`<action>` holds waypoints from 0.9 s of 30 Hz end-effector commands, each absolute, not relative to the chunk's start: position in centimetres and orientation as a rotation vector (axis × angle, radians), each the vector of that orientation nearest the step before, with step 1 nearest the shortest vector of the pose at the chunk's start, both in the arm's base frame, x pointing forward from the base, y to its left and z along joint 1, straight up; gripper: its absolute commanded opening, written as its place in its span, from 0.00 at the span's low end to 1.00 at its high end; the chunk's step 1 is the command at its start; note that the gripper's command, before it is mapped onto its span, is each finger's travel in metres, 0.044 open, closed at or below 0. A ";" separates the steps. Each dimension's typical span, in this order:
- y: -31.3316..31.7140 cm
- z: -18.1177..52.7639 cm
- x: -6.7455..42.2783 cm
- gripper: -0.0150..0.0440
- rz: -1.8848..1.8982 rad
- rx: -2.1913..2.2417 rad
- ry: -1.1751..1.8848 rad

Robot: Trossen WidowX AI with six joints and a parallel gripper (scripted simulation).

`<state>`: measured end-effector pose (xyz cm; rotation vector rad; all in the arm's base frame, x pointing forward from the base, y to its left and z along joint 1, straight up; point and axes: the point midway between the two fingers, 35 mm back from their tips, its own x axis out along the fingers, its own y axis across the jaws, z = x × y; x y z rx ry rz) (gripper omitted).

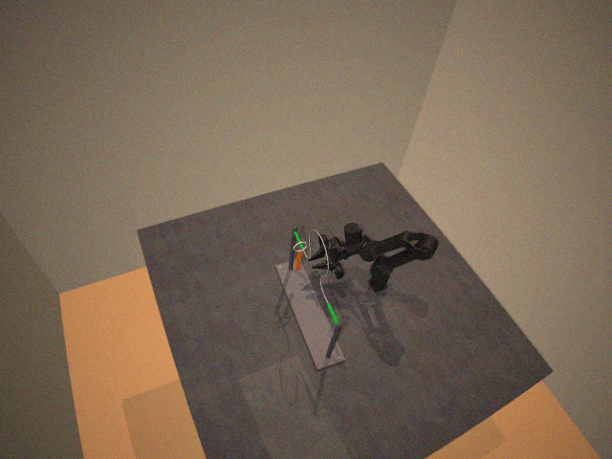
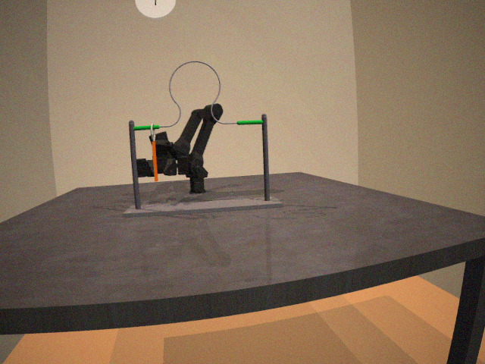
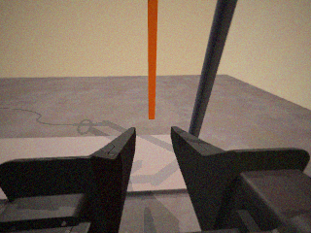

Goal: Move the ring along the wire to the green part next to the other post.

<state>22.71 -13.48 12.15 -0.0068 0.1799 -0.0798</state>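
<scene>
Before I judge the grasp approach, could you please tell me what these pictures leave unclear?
- Wrist view: the white ring is cut off by the top edge; only the long orange handle shows.
- Exterior view: the black parallel-jaw gripper merges with the dark arm, so its gap to the handle is unreadable.
- Top view: the thin grey wire loop is too fine to trace.

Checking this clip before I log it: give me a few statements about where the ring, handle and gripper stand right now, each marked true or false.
1. The ring hangs on the green part beside a post. True.
2. The gripper is closed on the orange handle. False: its fingers are apart with nothing between them, and the handle hangs ahead of them.
3. The handle hangs about straight down. True.
4. The ring sits on the thin grey loop. False: it is on the green part.
5. The other green part carries a second ring. False: it is bare.
</scene>
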 end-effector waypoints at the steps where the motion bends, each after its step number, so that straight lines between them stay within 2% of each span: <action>1: -13.5 13.1 23.4 0.53 -0.088 -0.004 0.164; 27: -14.2 12.9 26.5 0.53 -0.088 -0.006 0.166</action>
